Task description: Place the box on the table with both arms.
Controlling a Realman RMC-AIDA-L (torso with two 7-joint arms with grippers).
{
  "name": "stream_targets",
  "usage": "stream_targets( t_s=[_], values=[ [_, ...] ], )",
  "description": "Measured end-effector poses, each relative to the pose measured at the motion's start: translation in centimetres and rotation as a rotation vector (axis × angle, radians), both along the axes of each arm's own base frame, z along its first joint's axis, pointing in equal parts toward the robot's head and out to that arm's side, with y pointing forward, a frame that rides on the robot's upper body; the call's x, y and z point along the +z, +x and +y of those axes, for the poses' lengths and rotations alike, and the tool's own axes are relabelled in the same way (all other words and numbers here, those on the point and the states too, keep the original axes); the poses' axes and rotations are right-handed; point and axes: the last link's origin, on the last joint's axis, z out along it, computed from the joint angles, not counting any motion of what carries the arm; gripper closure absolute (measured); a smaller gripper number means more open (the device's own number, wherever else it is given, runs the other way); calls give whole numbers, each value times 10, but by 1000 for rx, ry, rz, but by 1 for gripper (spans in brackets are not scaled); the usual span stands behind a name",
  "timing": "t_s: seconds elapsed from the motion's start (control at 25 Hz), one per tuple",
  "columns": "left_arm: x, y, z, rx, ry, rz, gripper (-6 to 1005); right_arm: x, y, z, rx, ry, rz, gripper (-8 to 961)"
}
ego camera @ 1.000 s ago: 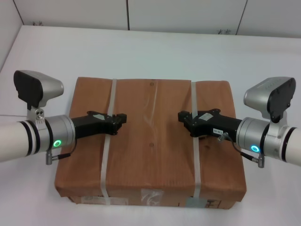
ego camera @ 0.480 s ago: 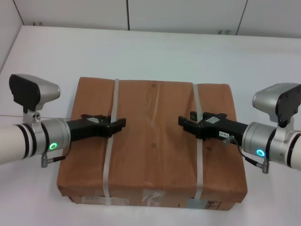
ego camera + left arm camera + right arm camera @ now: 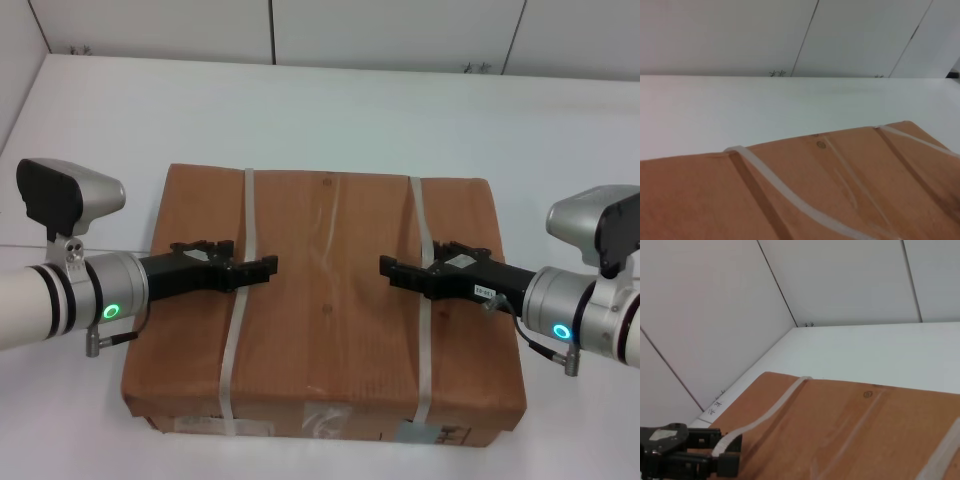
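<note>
The brown cardboard box (image 3: 325, 330) lies flat on the white table (image 3: 320, 110), with pale labels on its near side. My left gripper (image 3: 262, 266) reaches in over the box top and is open at the left white strap (image 3: 232, 350). My right gripper (image 3: 392, 268) reaches in from the other side and is open near the right strap (image 3: 421, 350). In the left wrist view the box (image 3: 850, 200) shows with a strap (image 3: 770, 177) raised slightly off its top. The right wrist view shows the box (image 3: 850, 430), the strap (image 3: 770, 410) and the left gripper (image 3: 727, 465) open at it.
White wall panels (image 3: 270, 30) stand behind the table's far edge. A side wall (image 3: 705, 330) meets the table on my left. White tabletop surrounds the box on all sides that show.
Both arms have come down and drawn slightly outward, and the grippers now lie flatter over the box top. The box has settled a little lower in view.
</note>
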Motion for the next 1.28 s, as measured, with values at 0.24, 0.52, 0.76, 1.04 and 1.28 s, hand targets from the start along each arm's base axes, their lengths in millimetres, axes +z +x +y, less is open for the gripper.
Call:
stream_targets(
  t_s=[0.24, 0.52, 0.76, 1.04, 1.28],
  values=[
    [0, 2, -1, -7, -2, -18, 134, 5, 8, -1, -30, 28, 12, 100],
    [10, 6, -3, -23, 34, -103, 114, 15, 15, -4, -42, 64, 43, 86],
    [32, 11, -7, -116, 110, -195, 114, 33, 16, -7, 20, 113, 107, 86],
    [69, 31, -39, -456, 105, -334, 113, 77, -11, -26, 410, 153, 243, 86],
    [89, 47, -60, -651, 21, -433, 113, 100, -31, -35, 644, 17, 271, 86]
  ],
)
